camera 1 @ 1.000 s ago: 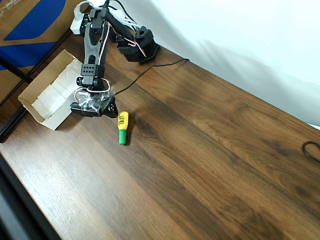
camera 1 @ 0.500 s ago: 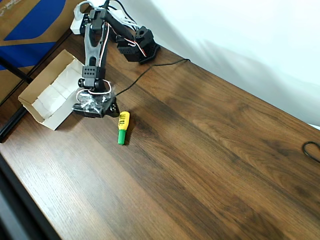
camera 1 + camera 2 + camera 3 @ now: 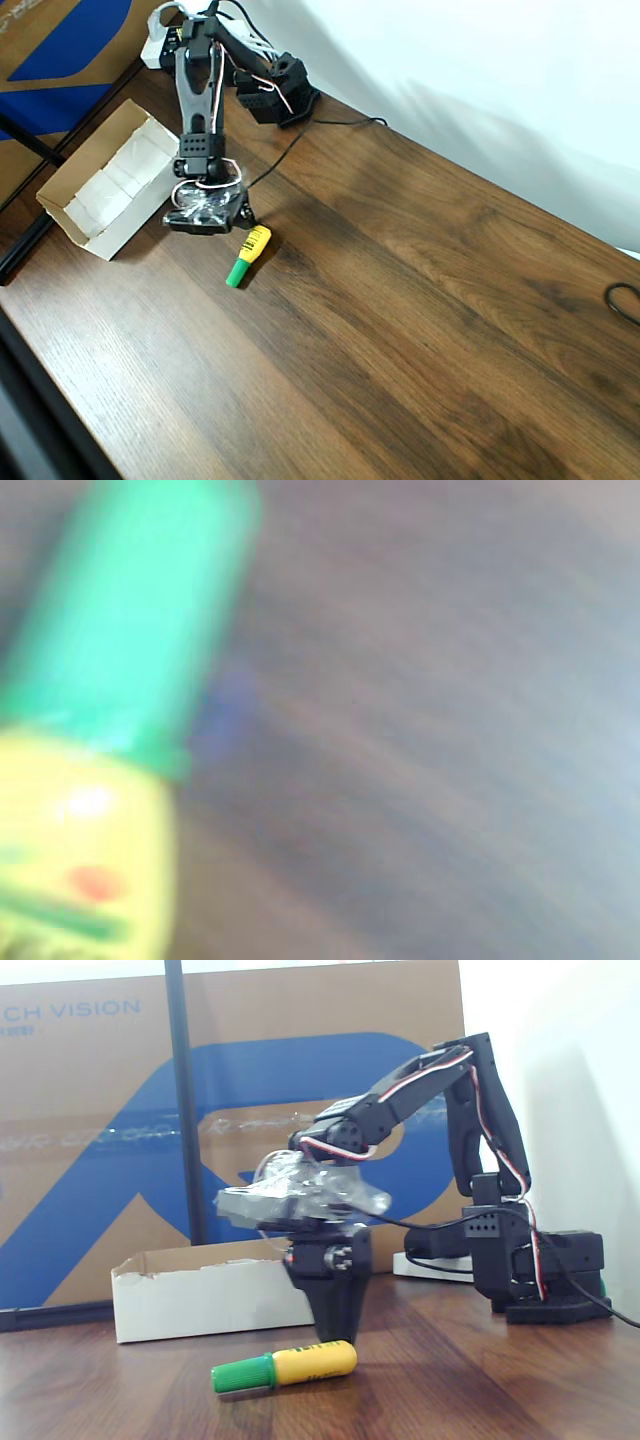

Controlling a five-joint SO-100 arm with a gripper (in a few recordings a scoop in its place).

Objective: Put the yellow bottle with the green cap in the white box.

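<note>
One bottle [image 3: 247,256], lying flat left of centre in the overhead view, is what I am approaching. Gripper [image 3: 335,1330] stands at its yellow end; finger opening: cannot tell. Next: grasp, lift, carry to white box [image 3: 70,222] upper left.

— What sort of place is this looking like?
— A makeshift robotics workspace in an office or hobby room. A small black arm [image 3: 470,1160] with bare servo wires is sitting on a wood-grain desk [image 3: 420,300] against a plain white wall [image 3: 480,70].
— Anything else pointing that way?
— A big printed shipping carton [image 3: 90,1140] is leaning behind it.
</note>
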